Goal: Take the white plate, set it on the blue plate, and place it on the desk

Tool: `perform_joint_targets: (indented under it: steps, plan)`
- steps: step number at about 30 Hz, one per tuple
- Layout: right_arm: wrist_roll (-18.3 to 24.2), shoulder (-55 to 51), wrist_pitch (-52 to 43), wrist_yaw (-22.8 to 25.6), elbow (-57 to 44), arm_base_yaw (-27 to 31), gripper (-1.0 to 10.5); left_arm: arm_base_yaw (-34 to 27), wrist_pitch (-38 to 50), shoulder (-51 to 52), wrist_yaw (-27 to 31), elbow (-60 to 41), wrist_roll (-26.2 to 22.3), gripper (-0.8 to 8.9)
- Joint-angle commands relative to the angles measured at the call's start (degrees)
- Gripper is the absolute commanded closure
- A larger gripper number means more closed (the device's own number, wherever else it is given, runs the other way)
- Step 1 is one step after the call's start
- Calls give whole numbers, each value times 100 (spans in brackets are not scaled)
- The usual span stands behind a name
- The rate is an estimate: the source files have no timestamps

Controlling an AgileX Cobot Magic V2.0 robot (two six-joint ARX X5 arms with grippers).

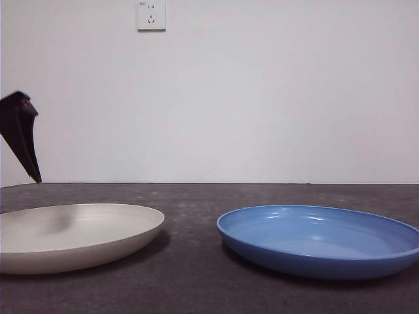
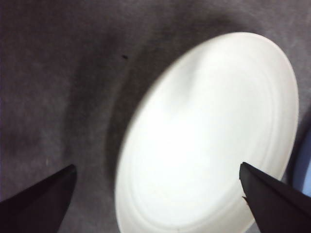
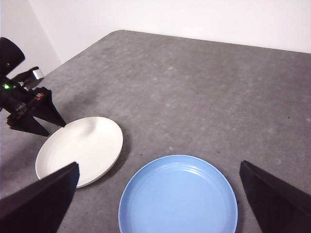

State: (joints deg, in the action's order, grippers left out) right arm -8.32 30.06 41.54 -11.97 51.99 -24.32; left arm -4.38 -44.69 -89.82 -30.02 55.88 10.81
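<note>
The white plate (image 1: 72, 235) lies flat on the desk (image 1: 196, 196) at the left, and the blue plate (image 1: 321, 239) lies beside it at the right with a gap between them. My left gripper (image 1: 33, 167) hangs above the white plate's outer left rim, not touching it. In the left wrist view the left gripper (image 2: 157, 166) is open, with the white plate (image 2: 209, 136) below. My right gripper (image 3: 158, 165) is open and high above the blue plate (image 3: 178, 196). That view also shows the white plate (image 3: 80, 148) and the left gripper (image 3: 54, 129) over its rim.
A white wall with a socket (image 1: 151, 14) stands behind the desk. The desk's rounded back corner (image 3: 114, 33) shows in the right wrist view, with bare tabletop (image 3: 194, 87) behind both plates.
</note>
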Motion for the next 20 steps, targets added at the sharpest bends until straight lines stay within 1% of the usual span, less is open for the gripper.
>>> perform_joint_targets:
  steps: [1,8,13,17,18,20]
  plan:
    - [9,13,-37,2,94,-31,339,-11,109,-216,-24,118,-114,158]
    - [20,13,-39,17,94,-31,339,15,149,-402,-48,118,-114,160]
    - [28,13,-39,170,96,-31,339,111,151,-518,-46,118,-114,160]
    - [46,13,-37,173,96,-28,339,184,223,-535,-46,118,-111,163]
    - [46,13,-37,173,94,-31,339,197,225,-535,-46,118,-114,176]
    - [46,13,-37,173,94,-28,339,223,221,-535,-46,118,-114,238]
